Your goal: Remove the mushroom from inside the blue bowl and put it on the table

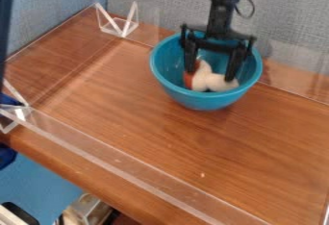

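The blue bowl (174, 78) stands on the wooden table (154, 133) toward its far right side. Inside it lies the mushroom (206, 76), orange-brown cap to the left and cream stem to the right, partly hidden by the fingers. My black gripper (215, 67) points down into the bowl, open, with one finger on each side of the mushroom. I cannot tell whether the fingers (189, 60) touch it.
A low clear acrylic rim (141, 176) runs along the table's edges, with a clear bracket (118, 22) at the far left corner. A grey wall rises behind the table. Bare wood lies left of and in front of the bowl.
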Motion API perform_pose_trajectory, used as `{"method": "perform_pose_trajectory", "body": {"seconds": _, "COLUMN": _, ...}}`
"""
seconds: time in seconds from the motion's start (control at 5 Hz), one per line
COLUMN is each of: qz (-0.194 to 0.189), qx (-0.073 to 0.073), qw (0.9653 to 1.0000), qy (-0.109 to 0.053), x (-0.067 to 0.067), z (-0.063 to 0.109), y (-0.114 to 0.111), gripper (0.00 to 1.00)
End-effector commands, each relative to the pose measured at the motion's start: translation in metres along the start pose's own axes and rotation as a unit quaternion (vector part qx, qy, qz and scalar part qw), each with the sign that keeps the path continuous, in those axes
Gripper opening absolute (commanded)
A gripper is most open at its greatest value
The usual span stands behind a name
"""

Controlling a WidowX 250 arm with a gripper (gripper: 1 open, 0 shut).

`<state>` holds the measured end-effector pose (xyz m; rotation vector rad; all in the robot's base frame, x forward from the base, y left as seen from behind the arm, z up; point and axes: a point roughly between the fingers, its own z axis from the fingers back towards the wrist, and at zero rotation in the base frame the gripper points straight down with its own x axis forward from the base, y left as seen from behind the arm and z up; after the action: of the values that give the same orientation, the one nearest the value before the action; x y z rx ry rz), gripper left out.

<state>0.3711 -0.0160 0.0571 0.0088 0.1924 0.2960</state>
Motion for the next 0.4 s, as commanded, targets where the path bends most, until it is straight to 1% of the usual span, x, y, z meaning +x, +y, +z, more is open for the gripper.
{"method": "perform_pose_trajectory", "body": {"seconds": 0.0, "qz": 0.012, "qx": -0.006, "qw": 0.9997, "qy": -0.018, "x": -0.0024, "z": 0.0006, "y": -0.0163, "gripper": 0.00}}
{"method": "perform_pose_trajectory", "body": {"seconds": 0.2, "qz": 0.044, "qx": -0.011, "qw": 0.9988, "qy": -0.017, "x": -0.0011, "z": -0.0069, "y": -0.0255, "gripper": 0.00}}
